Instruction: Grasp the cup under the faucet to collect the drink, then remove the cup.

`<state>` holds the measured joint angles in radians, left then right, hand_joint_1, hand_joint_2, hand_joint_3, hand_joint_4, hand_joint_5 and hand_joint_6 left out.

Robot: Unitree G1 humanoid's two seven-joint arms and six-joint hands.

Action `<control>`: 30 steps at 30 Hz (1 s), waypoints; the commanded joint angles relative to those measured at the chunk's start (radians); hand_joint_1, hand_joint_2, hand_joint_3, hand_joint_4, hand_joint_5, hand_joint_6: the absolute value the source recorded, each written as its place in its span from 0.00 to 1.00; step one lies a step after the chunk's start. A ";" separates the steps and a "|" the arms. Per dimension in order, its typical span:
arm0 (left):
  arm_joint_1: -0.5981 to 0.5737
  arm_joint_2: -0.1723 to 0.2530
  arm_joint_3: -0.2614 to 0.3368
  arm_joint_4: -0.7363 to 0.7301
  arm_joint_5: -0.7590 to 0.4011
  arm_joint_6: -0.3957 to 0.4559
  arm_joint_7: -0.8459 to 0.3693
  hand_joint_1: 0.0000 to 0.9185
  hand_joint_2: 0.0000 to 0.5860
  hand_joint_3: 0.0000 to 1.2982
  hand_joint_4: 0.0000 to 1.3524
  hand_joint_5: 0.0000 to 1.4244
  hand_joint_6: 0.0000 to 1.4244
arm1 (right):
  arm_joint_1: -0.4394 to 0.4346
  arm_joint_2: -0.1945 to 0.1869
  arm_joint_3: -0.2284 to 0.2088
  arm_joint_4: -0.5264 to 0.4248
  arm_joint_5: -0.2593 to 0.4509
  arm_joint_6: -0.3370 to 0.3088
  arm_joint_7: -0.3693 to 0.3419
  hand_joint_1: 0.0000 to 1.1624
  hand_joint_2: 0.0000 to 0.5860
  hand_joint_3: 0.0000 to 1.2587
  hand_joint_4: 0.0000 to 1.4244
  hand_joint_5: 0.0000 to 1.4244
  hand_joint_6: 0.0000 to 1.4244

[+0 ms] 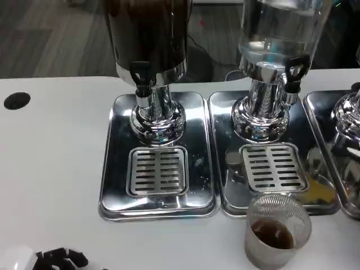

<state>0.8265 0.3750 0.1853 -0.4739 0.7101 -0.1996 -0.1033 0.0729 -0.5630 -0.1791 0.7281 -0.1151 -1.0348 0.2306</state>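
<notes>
Cup [277, 230]: clear ribbed plastic, upright on the white table [50, 169], just in front of the right tray [222, 169], off its grate [274, 167] and clear of the clear dispenser's tap [295, 70]. A shallow layer of brown drink sits in the bottom. We judge the collecting done and the cup removed from under the faucet.

Hands: our left hand [56, 260] shows at the bottom edge, dark fingers bunched; we cannot tell whether they are clenched or loose, and nothing is seen in them. Nothing grips the cup.

Risks, as we judge them:
- Cup is light and barely filled, so a brush from an arm could tip it or slide it
- It stands near the table's front edge as framed; a push toward us could send it off
- Its back wall is close to the tray lip, so a nudge forward would knock it there and slosh the drink

Open room: bare table to the left of the cup and in front of the left tray [112, 169], wide at far left. Right of the cup, a third tray [315, 112] crowds in
</notes>
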 commanded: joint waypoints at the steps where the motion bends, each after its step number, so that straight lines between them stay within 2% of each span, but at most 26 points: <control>1: -0.014 0.006 -0.003 0.046 -0.023 -0.045 0.044 0.01 0.28 0.38 0.34 0.34 0.38 | 0.047 -0.056 -0.017 -0.083 -0.241 0.070 -0.179 0.16 1.00 0.15 0.00 0.02 0.00; 4: -0.027 -0.001 -0.009 0.075 -0.016 -0.072 0.086 0.01 0.28 0.35 0.29 0.29 0.34 | 0.083 -0.070 -0.013 -0.135 -0.366 0.130 -0.299 0.20 0.98 0.13 0.00 0.01 0.00; 6: -0.036 -0.003 -0.023 0.098 0.017 -0.088 0.129 0.00 0.27 0.30 0.23 0.23 0.30 | 0.101 -0.065 -0.009 -0.149 -0.394 0.160 -0.346 0.23 0.94 0.13 0.00 0.00 0.00; 8: -0.042 0.003 -0.036 0.113 0.061 -0.093 0.164 0.00 0.23 0.24 0.15 0.18 0.26 | 0.119 -0.056 -0.005 -0.168 -0.402 0.181 -0.378 0.25 0.94 0.12 0.00 0.00 0.00; 11: -0.049 0.006 -0.048 0.135 0.119 -0.093 0.222 0.00 0.17 0.15 0.06 0.11 0.22 | 0.149 -0.044 -0.004 -0.219 -0.417 0.215 -0.422 0.28 0.88 0.13 0.00 0.00 0.00; 16: -0.056 0.006 -0.058 0.169 0.151 -0.089 0.290 0.00 0.12 0.08 0.00 0.06 0.17 | 0.176 -0.035 -0.004 -0.288 -0.417 0.285 -0.459 0.31 0.81 0.11 0.00 0.00 0.00; 20: -0.051 0.008 -0.064 0.178 0.178 -0.079 0.334 0.00 0.10 0.03 0.00 0.01 0.15 | 0.201 -0.020 -0.003 -0.350 -0.415 0.333 -0.480 0.28 0.68 0.07 0.00 0.00 0.00; 22: -0.048 0.004 -0.069 0.179 0.202 -0.077 0.361 0.00 0.11 0.00 0.00 0.00 0.14 | 0.222 -0.007 -0.004 -0.387 -0.420 0.359 -0.498 0.21 0.71 0.05 0.00 0.00 0.00; 24: -0.048 -0.002 -0.077 0.186 0.219 -0.074 0.389 0.00 0.11 0.00 0.00 0.00 0.13 | 0.232 0.000 0.001 -0.404 -0.426 0.378 -0.511 0.20 0.72 0.04 0.00 0.00 0.00; 27: -0.050 -0.006 -0.088 0.202 0.230 -0.064 0.424 0.00 0.13 0.00 0.00 0.00 0.08 | 0.239 0.004 0.011 -0.424 -0.455 0.409 -0.535 0.19 0.77 0.04 0.00 0.00 0.00; 30: -0.054 -0.006 -0.105 0.224 0.264 -0.049 0.467 0.00 0.16 0.00 0.00 0.00 0.05 | 0.253 0.008 0.023 -0.455 -0.501 0.445 -0.560 0.18 0.88 0.04 0.00 0.00 0.00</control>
<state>0.7730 0.3723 0.0976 -0.2732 0.9498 -0.2638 0.3231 0.3119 -0.5600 -0.1698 0.3100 -0.5741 -0.6210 -0.2971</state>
